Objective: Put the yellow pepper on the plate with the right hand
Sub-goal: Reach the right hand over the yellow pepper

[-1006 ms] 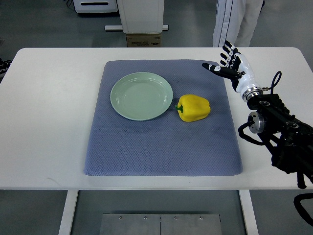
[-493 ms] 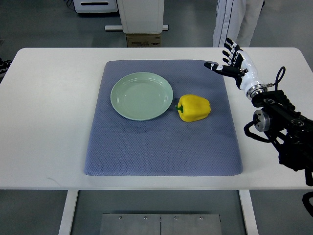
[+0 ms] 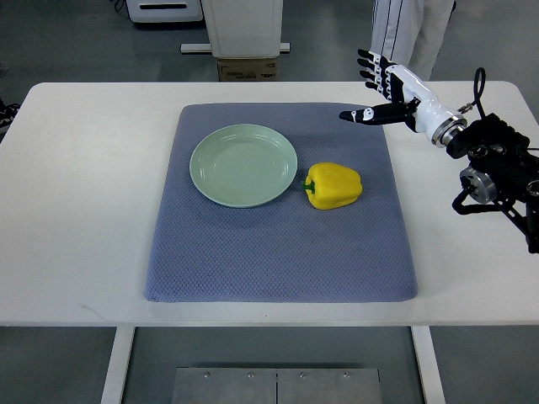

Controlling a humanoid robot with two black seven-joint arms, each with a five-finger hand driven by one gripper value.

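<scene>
Grey-blue quilted fabric, a mat (image 3: 278, 252), covers the middle of the white counter (image 3: 84, 210) and carries both task things. Nearest of the two on it is the yellow pepper (image 3: 334, 186), lying on its side on the cloth with its green stem aimed at 9 o'clock, just beside the rim of the pale green plate (image 3: 243, 165) but not on it. The plate is bare.

Beyond, at about 1 o'clock from the pepper, the right hand (image 3: 386, 86) hangs over the mat's far right corner, fingers spread wide and the thumb stuck out toward 9 o'clock, holding nothing. So the step in hand looks like the approach: no grasp has begun. The next move would call for bringing the hand toward 7 o'clock and down over the pepper, closing round its broad body, then a short carry toward 9 o'clock.

Nothing lies between hand and pepper. A person's legs (image 3: 404, 34) stand past the counter's far edge, with a cardboard box (image 3: 247, 69) on the floor there.
</scene>
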